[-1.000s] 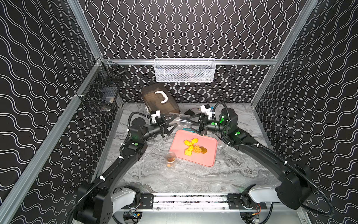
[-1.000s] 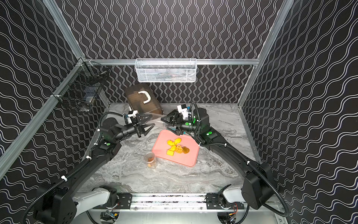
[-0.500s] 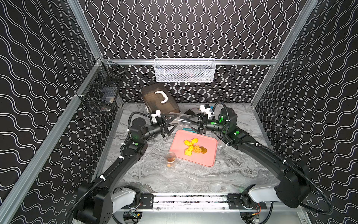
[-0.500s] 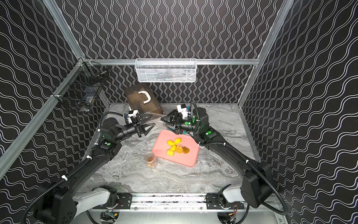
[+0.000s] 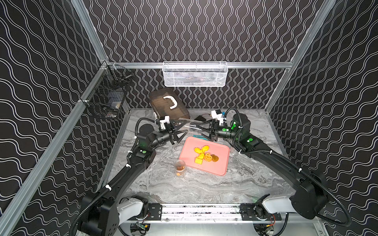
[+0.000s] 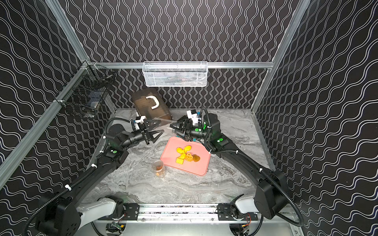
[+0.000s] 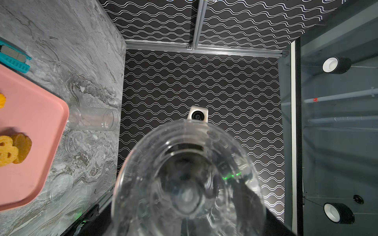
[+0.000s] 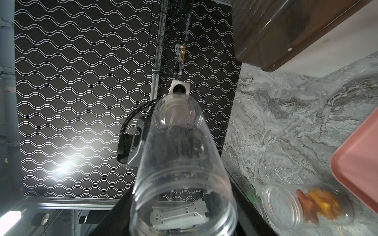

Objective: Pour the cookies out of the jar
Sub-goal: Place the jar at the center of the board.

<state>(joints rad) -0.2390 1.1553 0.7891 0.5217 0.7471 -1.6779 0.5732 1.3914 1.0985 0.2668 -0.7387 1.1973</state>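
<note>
Risks dropping the empty jar [image 5: 192, 127] onto the tray [image 5: 216, 166] if released early, with right gripper [image 5: 199, 129] clamped on its mouth and left gripper [image 5: 185, 127] spread, hold unclear

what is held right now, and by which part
The empty clear jar, level in mid-air: the right gripper grips its threaded mouth end; the left gripper flanks its base, grip unclear.

On jar [image 5: 191, 127]: left gripper [image 5: 182, 128], at its 9 o'clock, shows jaws spread wider than a second ago, loosened off the base end. The right gripper [image 5: 200, 130], at 3 o'clock, has narrowed and now pinches the mouth end.
</note>
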